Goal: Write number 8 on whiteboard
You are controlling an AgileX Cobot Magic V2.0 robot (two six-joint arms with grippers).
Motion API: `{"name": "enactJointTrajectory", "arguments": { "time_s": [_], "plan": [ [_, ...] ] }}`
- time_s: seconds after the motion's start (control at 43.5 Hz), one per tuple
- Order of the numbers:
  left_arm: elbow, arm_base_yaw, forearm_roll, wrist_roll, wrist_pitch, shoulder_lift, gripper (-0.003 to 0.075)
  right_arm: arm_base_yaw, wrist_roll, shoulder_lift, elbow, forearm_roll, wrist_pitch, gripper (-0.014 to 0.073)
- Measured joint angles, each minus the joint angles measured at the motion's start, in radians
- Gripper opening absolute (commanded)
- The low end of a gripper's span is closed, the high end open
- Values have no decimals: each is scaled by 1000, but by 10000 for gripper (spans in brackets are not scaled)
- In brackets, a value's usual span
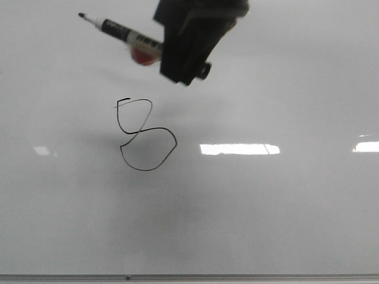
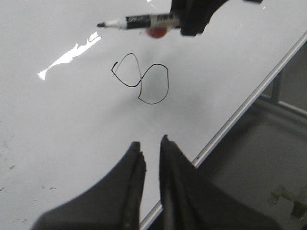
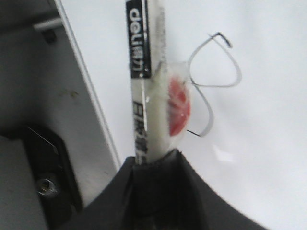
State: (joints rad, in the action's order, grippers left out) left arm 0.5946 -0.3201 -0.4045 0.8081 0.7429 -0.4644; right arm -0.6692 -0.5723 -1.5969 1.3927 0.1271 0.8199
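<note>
The number 8 (image 1: 139,131) is a thin black lopsided figure on the glossy whiteboard (image 1: 266,207). My right gripper (image 1: 161,50) is shut on a black-and-white marker (image 1: 121,32) with a red blob (image 1: 144,56) taped to its barrel. It holds the marker above and beyond the figure, tip pointing left and off the board. The right wrist view shows the marker (image 3: 144,96) in the gripper (image 3: 156,155) beside the 8 (image 3: 201,86). My left gripper (image 2: 151,143) hovers over the board's near edge, jaws narrowly apart and empty, with the 8 (image 2: 141,85) ahead. It is out of the front view.
A thin grey metal edge strip (image 1: 189,276) bounds the board and also shows in the left wrist view (image 2: 249,103). Beyond it lie a grey surface (image 2: 268,158) and dark fittings (image 3: 43,167). Bright light reflections (image 1: 237,149) lie on the board.
</note>
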Motion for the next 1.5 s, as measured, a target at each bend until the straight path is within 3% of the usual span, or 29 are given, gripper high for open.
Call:
{"name": "enactJointTrajectory", "arguments": {
  "time_s": [0.069,0.161,0.253,0.483,0.598,1.197,1.496],
  "plan": [
    [64,0,17,47,19,-71,429,-7,0,16,40,-103,72,-57],
    [154,-10,26,131,36,-167,426,-26,0,20,87,-219,159,-57],
    [226,-65,34,187,31,-246,410,-61,0,20,96,-253,217,-57],
    [282,-292,117,218,-66,-370,410,-168,0,20,96,-205,238,-57],
    [282,-347,128,219,-92,-396,410,-198,0,22,96,-154,238,-57],
    [282,-357,136,225,-81,-465,405,-307,-17,73,99,-127,236,-57],
    [283,-357,123,227,-51,-465,235,-321,-20,73,99,-127,238,-57]
  ]
}}
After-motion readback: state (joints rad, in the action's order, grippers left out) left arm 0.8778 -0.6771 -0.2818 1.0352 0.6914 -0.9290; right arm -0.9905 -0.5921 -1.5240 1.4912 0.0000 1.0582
